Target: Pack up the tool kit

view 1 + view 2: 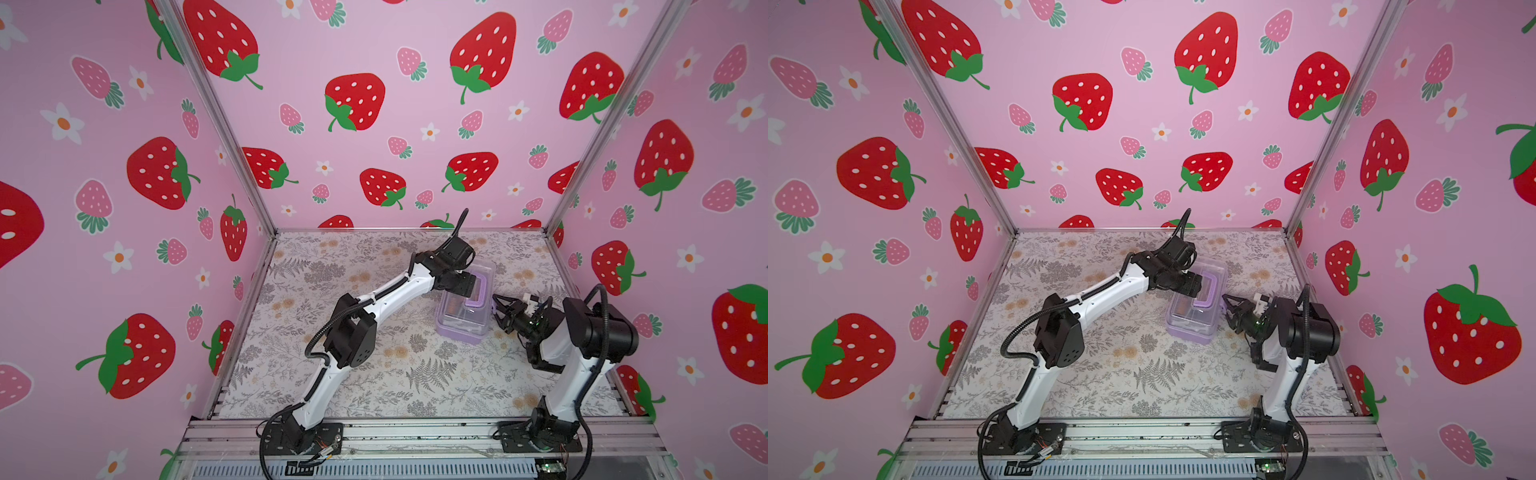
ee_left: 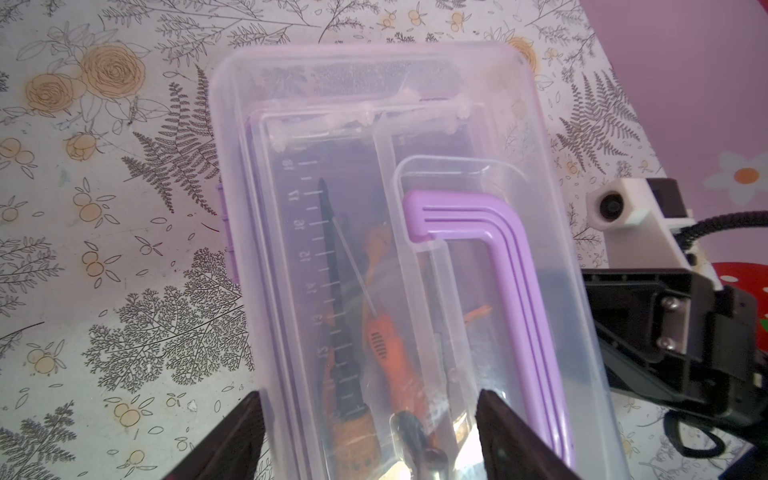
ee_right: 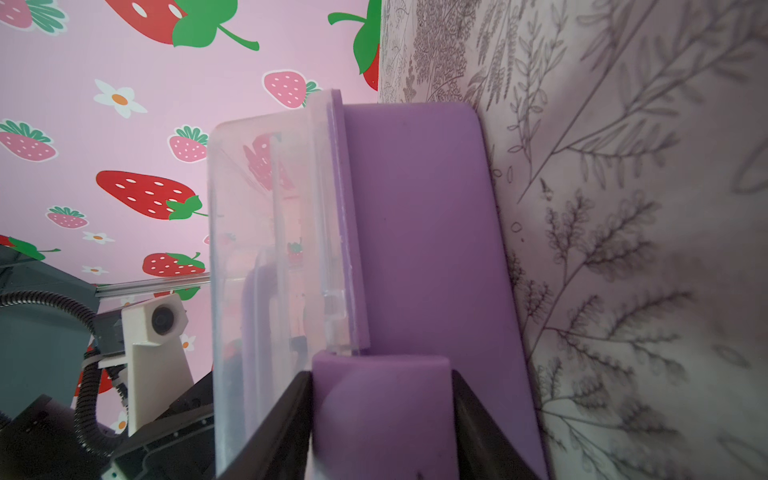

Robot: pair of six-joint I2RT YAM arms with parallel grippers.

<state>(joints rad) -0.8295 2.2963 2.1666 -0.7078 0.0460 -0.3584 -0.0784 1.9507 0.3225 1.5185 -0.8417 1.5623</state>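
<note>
You're on the closing step: the tool kit (image 1: pixel 461 322) sits shut beneath your spread left gripper (image 2: pixel 370 399), your right gripper (image 3: pixel 381 376) pinches its lilac side latch (image 3: pixel 380 411), which next likely needs snapping over the lid (image 2: pixel 374 83).

Top views: high behind me, looking down over the table (image 1: pixel 374 386). My wrist views: close; left from above, right side-on to the tool kit (image 2: pixel 374 83).
</note>
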